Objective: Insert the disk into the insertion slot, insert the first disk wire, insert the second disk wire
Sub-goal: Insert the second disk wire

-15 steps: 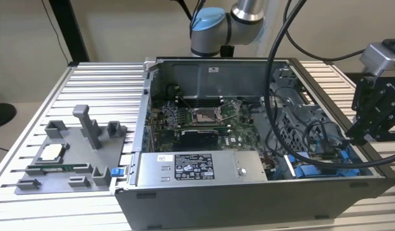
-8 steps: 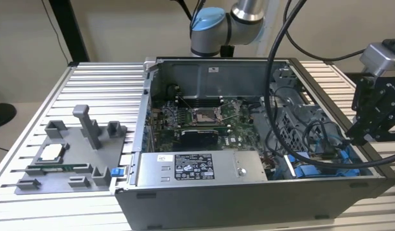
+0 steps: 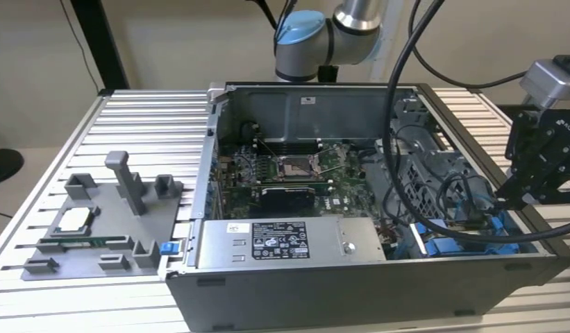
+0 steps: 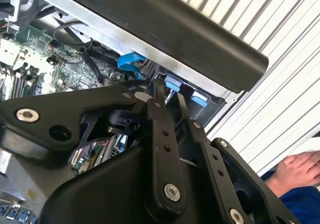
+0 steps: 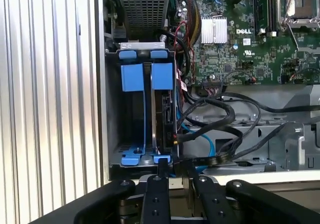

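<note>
The disk (image 5: 163,116) is sitting edge-up in the insertion slot (image 5: 132,76). The gripper (image 5: 177,166) is hovering at the bay's mouth among black wires (image 5: 225,112). Whether it is pinching one, I cannot tell. I'd worry a snagged wire is pulling its plug askew.

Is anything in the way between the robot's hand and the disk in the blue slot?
Mostly no. In the first wrist view the hand sits right by the disk in the insertion slot. Only black and blue wires bunch beside the disk, close to the hand.
</note>
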You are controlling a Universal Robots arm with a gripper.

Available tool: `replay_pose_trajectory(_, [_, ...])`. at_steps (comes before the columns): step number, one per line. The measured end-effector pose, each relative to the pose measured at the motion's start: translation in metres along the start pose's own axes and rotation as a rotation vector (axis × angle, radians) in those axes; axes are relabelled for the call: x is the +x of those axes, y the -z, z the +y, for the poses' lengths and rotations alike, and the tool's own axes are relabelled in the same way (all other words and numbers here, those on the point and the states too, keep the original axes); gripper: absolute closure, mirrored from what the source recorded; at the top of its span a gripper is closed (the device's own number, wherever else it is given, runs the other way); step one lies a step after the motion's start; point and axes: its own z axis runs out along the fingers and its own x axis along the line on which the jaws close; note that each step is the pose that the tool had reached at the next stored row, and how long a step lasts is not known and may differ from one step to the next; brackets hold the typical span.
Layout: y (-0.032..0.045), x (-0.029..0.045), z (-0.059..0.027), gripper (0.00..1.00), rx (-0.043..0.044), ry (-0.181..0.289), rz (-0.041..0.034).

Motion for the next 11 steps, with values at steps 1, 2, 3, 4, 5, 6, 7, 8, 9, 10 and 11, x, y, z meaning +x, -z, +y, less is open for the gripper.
replay_pose_trajectory(1, [-0.0001, 0.0, -0.0001, 1.0, -0.0003, 0.0, 0.0])
replay_pose_trajectory(2, [-0.0003, 0.0, -0.0005, 1.0, -0.0012, 0.0, 0.0])
replay_pose_trajectory(3, [-0.0006, 0.0002, -0.0011, 1.0, -0.0036, 0.0, 0.0])
replay_pose_trajectory(4, [-0.0007, 0.0004, -0.0018, 0.0, -0.0064, 0.0, -0.0003])
replay_pose_trajectory(5, [-0.0009, 0.0006, -0.003, 0.0, -0.01, 0.0, -0.0016])
replay_pose_trajectory(6, [-0.0013, 0.0009, -0.0044, 0.0, -0.0137, 0.0, -0.0035])
replay_pose_trajectory(7, [-0.0017, 0.0012, -0.0056, 0.0, -0.0171, 0.0, -0.0055])
replay_pose_trajectory(8, [-0.0022, 0.0016, -0.0066, 0.0, -0.0202, 0.0, -0.0086])
replay_pose_trajectory(9, [-0.0027, 0.0019, -0.007, 0.0, -0.0217, 0.0, -0.0125])
replay_pose_trajectory(10, [-0.0031, 0.0023, -0.0071, 0.0, -0.0234, 0.0, -0.0162])
replay_pose_trajectory(11, [-0.0037, 0.0027, -0.0073, 0.0, -0.0261, 0.0, -0.0197])
